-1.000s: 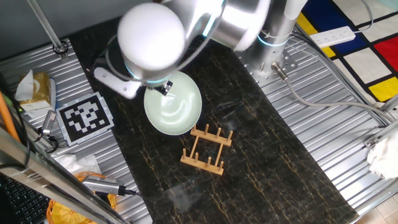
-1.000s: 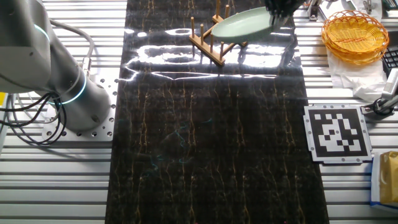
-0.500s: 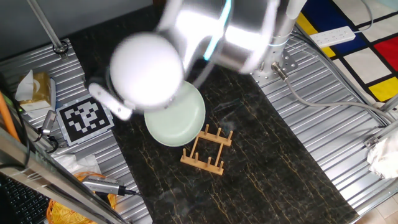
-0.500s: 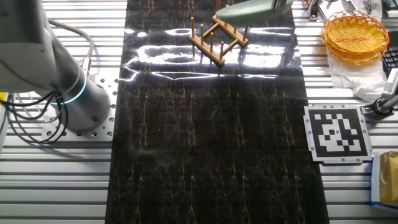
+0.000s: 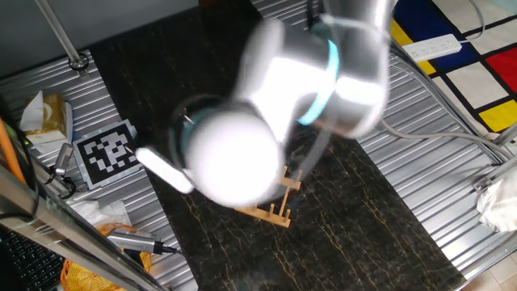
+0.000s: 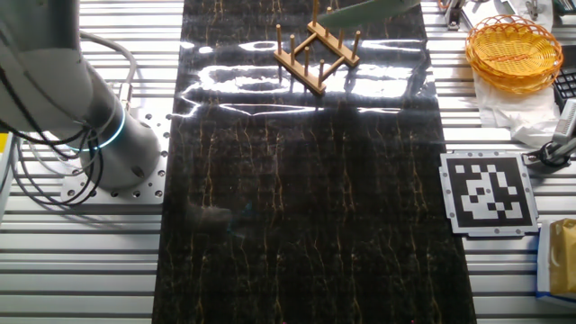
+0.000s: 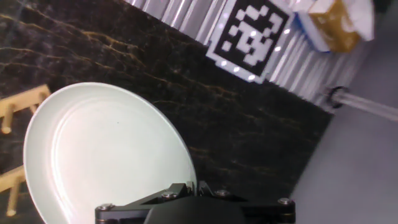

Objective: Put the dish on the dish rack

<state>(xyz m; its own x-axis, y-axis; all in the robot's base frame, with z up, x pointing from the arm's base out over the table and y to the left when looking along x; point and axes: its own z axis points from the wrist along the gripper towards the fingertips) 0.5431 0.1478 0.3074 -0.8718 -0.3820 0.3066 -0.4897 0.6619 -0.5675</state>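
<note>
Clearly, from one fixed view the blurred arm (image 5: 307, 89) covers almost everything, and only a corner of the dish rack (image 5: 279, 212) shows under it, so the plate's height above the pegs cannot be judged there. From the other fixed view the dish (image 6: 369, 11) hangs tilted in the air just above the rack, not touching it. From the hand view the gripper (image 7: 194, 196) pinches the dish at its rim only; such a thin grip on a glossy edge may slip, or the rim may strike a peg and push the light rack away.
</note>
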